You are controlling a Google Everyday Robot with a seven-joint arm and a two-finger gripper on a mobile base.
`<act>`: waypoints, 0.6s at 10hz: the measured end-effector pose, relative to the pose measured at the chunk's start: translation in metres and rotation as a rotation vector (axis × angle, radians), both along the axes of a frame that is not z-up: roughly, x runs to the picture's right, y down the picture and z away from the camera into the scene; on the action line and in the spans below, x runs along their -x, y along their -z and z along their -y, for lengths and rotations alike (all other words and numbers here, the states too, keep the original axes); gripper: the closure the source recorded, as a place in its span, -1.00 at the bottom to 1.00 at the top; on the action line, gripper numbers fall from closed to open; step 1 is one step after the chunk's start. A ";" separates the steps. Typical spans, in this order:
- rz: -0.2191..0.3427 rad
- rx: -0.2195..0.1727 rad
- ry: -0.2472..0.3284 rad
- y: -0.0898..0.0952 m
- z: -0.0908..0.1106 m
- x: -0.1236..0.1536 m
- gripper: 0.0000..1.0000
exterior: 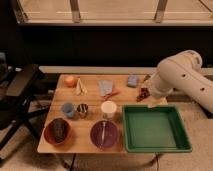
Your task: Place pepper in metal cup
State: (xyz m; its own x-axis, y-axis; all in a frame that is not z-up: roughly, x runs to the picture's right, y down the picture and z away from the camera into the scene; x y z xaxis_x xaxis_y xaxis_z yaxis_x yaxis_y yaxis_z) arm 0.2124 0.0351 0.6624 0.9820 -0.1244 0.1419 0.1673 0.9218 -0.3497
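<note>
Beside the cloth [105,87], slim red-orange pepper [113,93] (claw [150,103] near green tray [124,131]).

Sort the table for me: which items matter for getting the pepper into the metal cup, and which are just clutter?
For the job: pepper, mid-table by the blue cloth; metal cup, between blue cup and white cup; gripper, at the far edge of the green tray.
Lying about: orange fruit, blue sponge, red bowl, purple bowl, plus the cloth, cups and tray above.
</note>
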 end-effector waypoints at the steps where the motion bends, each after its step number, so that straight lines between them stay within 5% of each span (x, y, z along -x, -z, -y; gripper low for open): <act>1: 0.004 -0.007 0.004 -0.003 0.002 0.002 -0.30; 3: 0.030 -0.020 0.010 -0.023 0.014 0.020 -0.30; 6: 0.075 -0.029 0.030 -0.078 0.044 0.052 -0.30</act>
State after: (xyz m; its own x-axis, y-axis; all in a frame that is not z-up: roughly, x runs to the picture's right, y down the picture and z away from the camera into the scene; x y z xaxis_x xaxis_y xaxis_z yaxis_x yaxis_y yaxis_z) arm 0.1599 -0.0090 0.7404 0.9644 -0.1588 0.2113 0.2199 0.9255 -0.3082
